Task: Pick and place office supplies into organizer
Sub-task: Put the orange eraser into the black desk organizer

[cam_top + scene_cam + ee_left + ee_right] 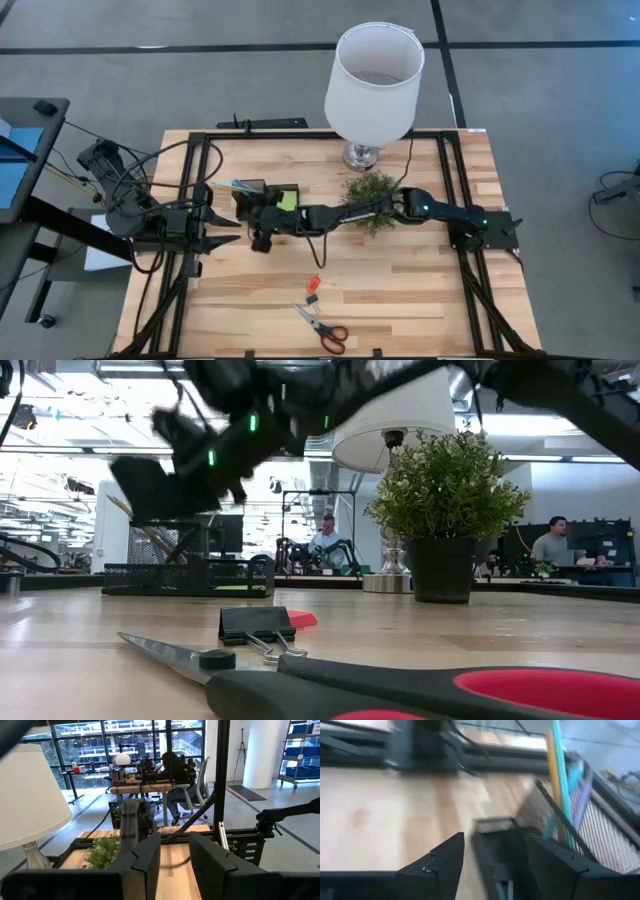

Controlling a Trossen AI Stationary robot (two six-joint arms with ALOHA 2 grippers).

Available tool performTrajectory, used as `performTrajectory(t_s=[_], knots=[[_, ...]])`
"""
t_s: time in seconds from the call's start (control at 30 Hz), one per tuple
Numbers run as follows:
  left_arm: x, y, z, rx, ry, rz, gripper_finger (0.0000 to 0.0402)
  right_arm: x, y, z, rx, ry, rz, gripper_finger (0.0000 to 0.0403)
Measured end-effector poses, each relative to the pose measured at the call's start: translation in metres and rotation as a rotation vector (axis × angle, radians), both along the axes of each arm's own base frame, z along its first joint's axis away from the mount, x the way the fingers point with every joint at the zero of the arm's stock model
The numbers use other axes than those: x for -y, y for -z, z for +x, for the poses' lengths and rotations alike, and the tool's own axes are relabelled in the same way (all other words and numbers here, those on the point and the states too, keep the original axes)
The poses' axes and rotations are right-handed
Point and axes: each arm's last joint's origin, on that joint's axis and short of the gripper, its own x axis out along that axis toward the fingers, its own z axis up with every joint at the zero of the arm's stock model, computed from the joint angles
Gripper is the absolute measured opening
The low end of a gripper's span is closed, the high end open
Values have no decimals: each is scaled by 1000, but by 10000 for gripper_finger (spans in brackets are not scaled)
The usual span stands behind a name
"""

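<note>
**Right claw released over organizer; scissors and clips on the worktop**

Nearest me, I see the red-handled scissors (322, 327) lying flat on the worktop (420, 290), with the black clip (256, 626) and orange clip (313, 285) just beyond. Farther in, my right claw (262, 218) hangs spread and empty at the organizer (262, 195). It holds the sticky-note pad (288, 199) and upright pens (563, 775). The left claw (228, 215) waits beside it; it is part open and empty.
</note>
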Motion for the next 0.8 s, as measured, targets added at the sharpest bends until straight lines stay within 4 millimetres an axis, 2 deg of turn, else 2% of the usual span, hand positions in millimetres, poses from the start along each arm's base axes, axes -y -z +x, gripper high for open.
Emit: performTrajectory(t_s=[0.17,0.4,0.57,0.8], knots=[[0,0,0,-1,0,-10,97,-35,-42,-24,-122,-55,9,198],[0,5,0,-42,0,-16,98,-94,-65,-79,-427,-57,187,196],[0,15,-1,-122,6,-15,98,-129,-60,-109,-612,-84,169,195],[4,27,3,-209,16,-51,98,-159,-49,-128,-747,-369,-80,193]])
